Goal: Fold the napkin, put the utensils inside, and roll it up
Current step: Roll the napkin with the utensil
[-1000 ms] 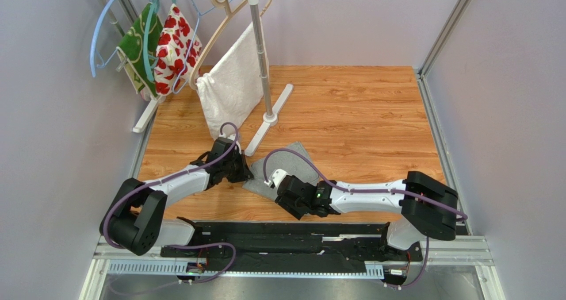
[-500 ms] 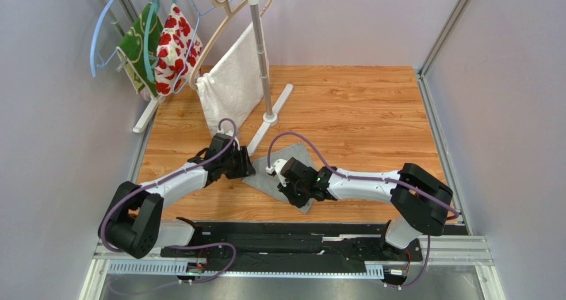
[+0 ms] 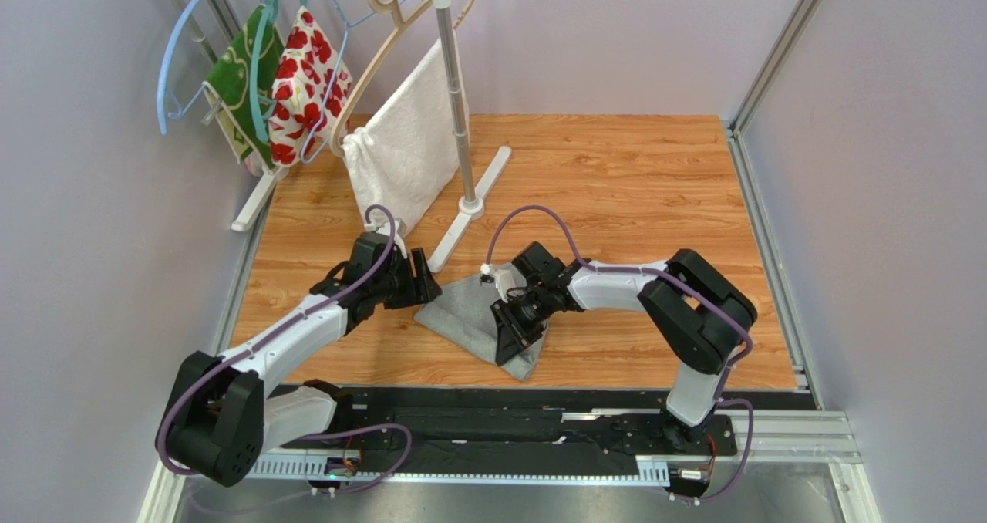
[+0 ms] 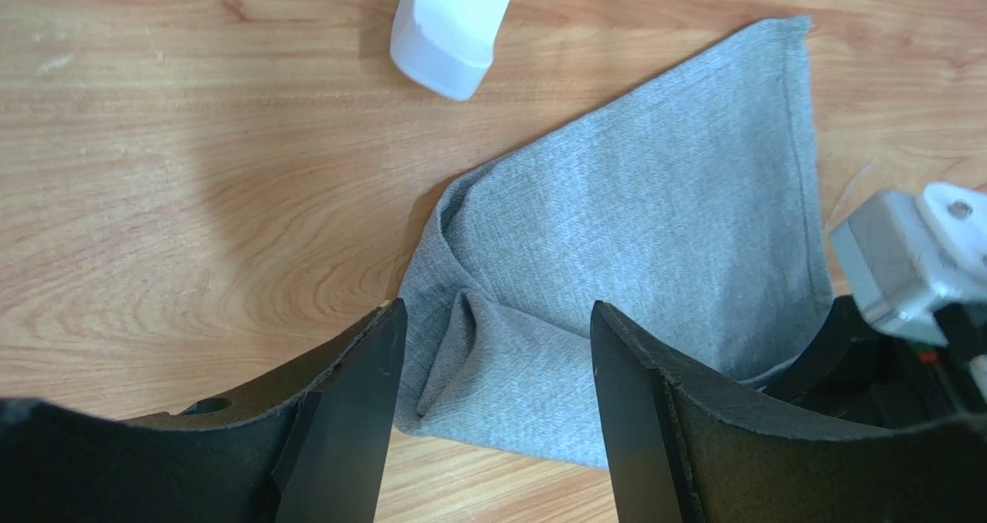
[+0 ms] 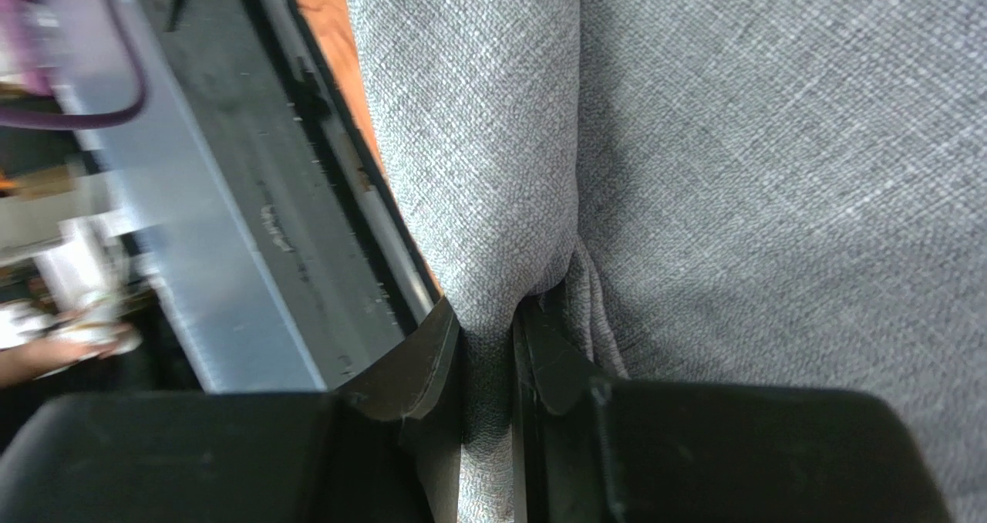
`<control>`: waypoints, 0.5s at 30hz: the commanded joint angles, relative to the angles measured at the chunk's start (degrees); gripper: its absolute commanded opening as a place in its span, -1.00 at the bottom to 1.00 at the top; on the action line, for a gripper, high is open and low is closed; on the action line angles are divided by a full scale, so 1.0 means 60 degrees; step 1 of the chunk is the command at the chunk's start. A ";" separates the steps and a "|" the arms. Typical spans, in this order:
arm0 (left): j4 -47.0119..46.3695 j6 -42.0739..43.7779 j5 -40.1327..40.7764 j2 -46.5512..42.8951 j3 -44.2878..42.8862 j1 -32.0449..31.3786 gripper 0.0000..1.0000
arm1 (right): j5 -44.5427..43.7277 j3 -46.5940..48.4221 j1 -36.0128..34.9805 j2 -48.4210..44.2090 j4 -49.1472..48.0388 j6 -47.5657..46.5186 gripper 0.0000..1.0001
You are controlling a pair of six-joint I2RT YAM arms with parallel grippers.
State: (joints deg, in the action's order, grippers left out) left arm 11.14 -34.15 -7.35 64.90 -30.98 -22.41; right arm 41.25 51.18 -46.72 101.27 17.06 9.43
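The napkin (image 3: 469, 315) lies bunched on the tabletop (image 3: 649, 188) between the arms. The right fingers (image 5: 434, 367) pinch a raised fold along its near edge. The left fingers (image 4: 359, 407) gape wide, straddling its left corner just beneath them. I can't see any utensil.

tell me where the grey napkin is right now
In the top view the napkin lies crumpled near the table's front centre, between the left gripper and the right gripper, which pinches a fold of it.
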 commanded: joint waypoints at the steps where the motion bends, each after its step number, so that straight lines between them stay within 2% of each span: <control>1: -0.0333 0.0081 -0.0064 0.0315 0.0081 0.0030 0.37 | 0.1618 -0.0122 0.0505 0.0931 -0.0001 0.0230 -0.81; 5: -0.0259 0.0140 0.0039 0.0841 -0.0124 0.0030 0.35 | 0.2074 0.0053 0.0988 0.1387 -0.0001 0.0303 -0.81; 10: -0.0683 0.0126 -0.0443 0.1516 -0.0197 0.0030 0.28 | 0.2469 0.0230 0.1224 0.1782 0.0028 0.0361 -0.81; 15: -0.0816 0.0052 -0.0547 0.1678 -0.0212 0.0030 -0.14 | 0.2616 0.0347 0.1370 0.2018 0.0101 0.0376 -0.79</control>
State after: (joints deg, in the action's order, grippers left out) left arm 8.43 -34.26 -9.50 74.67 -30.61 -22.41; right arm 59.94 52.90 -39.09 111.28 15.57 11.33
